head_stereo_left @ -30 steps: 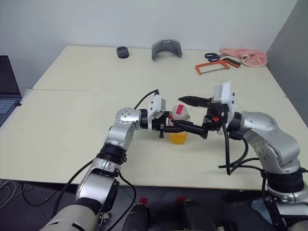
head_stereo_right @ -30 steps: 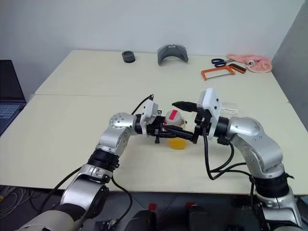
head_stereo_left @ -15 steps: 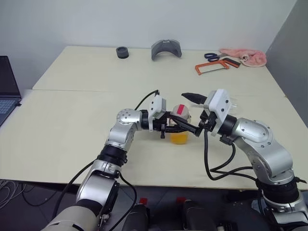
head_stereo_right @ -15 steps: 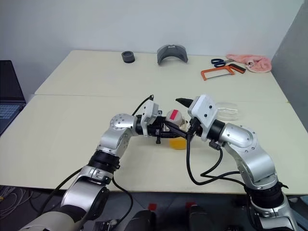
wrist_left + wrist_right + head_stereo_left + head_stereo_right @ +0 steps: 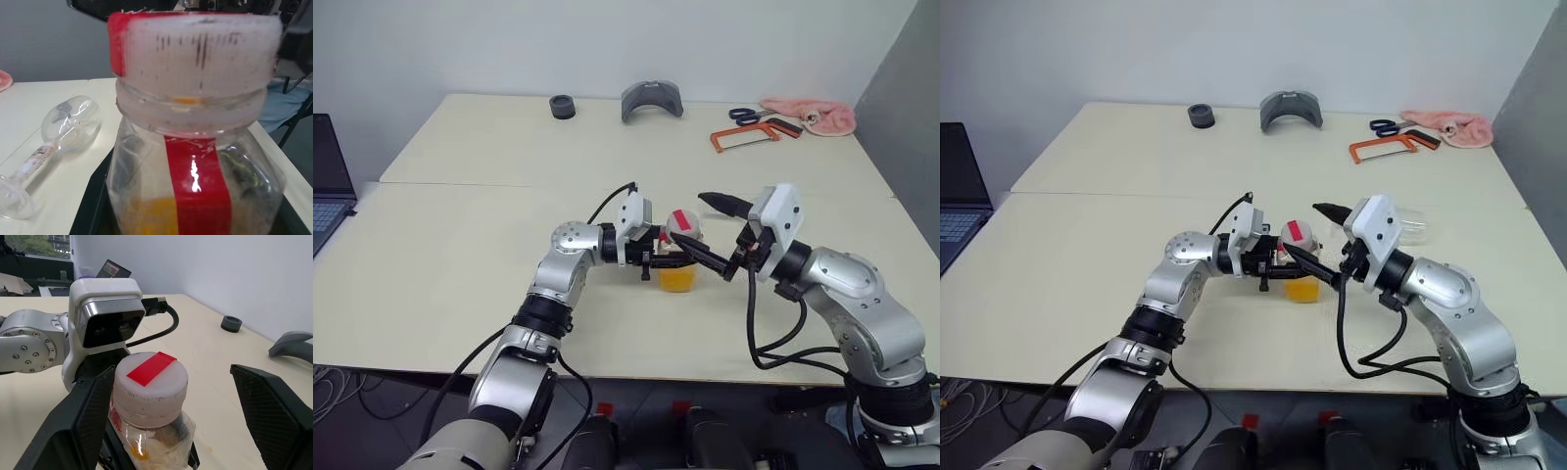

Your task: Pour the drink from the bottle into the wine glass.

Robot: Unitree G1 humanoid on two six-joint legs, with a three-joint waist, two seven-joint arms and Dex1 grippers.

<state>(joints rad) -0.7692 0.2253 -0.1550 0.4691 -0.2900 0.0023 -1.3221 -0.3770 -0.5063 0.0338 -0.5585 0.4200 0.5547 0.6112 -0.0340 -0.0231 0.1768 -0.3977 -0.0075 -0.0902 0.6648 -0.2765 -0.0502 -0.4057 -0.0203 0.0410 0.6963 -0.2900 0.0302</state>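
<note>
clear plastic bottle [image 5: 151,418], capped, clamped upright in left gripper [image 5: 658,259] over bench [image 5: 460,245]; right gripper [image 5: 171,426] gapes around cap [image 5: 150,379], empty. wine glass [image 5: 58,132] lies toppled nearby; pouring would spill.

Pale cream table [image 5: 460,245], plain white wall [image 5: 607,39], grey panel [image 5: 901,88] at the right

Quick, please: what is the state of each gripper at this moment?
Left gripper: shut on the bottle, below its cap.
Right gripper: open, one finger on each side of the cap, holding nothing.
</note>
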